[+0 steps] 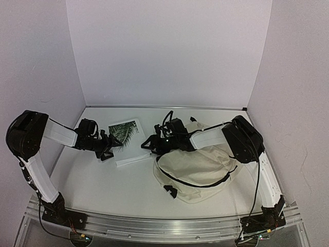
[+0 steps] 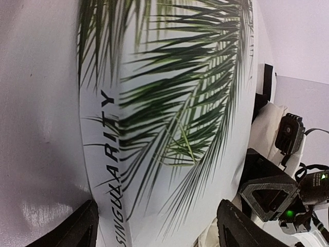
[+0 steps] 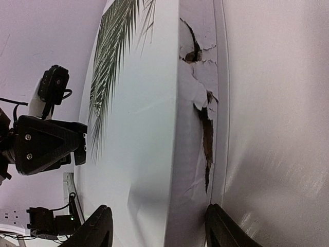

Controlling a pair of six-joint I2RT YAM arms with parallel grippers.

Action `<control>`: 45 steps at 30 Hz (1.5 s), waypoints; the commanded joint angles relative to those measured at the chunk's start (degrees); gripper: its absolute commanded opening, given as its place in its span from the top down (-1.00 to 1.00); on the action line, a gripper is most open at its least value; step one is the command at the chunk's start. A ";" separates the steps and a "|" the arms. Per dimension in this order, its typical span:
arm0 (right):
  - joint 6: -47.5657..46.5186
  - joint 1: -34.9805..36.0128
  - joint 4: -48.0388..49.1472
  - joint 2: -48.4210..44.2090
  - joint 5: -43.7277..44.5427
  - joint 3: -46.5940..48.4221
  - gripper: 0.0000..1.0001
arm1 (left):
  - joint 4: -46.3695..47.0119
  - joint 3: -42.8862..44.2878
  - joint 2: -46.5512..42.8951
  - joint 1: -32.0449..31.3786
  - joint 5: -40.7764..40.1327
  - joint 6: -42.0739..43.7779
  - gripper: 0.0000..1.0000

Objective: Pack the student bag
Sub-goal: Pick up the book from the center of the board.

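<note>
Left end effector [image 1: 109, 148]: spread, arm stretched low to the book [image 1: 127, 137].
Right end effector [image 1: 147, 144]: spread too, arm over the student bag [image 1: 200, 172].

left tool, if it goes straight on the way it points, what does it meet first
The palm-leaf book: it lies right ahead of the left tool, at its open fingers; the student bag is probably farther on.

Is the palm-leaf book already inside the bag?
No, the book lies on the table beside the bag, not in it.
</note>
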 commanded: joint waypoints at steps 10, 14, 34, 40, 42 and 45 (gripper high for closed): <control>-1.21 1.47 -1.10 -0.35 -2.38 1.33 0.62 | -1.51 1.38 -0.13 -1.12 -1.35 1.42 -0.38; 1.65 1.26 -0.24 -2.02 -1.03 -0.23 1.00 | -3.97 0.05 -4.62 -1.07 -4.81 2.24 -0.60; 18.34 0.18 23.78 -10.80 -8.94 -8.00 1.00 | 3.41 -5.58 -13.06 2.22 4.28 -5.70 -0.79; 21.74 0.18 29.33 -11.53 -10.59 -9.39 1.00 | 9.34 -5.88 -12.68 2.05 8.47 -8.42 -0.79; 21.42 0.18 29.45 -12.13 -10.72 -9.58 1.00 | 13.08 -6.60 -13.24 2.04 9.75 -9.35 -0.73; 20.92 0.18 29.36 -12.76 -10.40 -10.08 1.00 | 19.49 -8.09 -14.27 1.96 11.45 -11.61 -0.36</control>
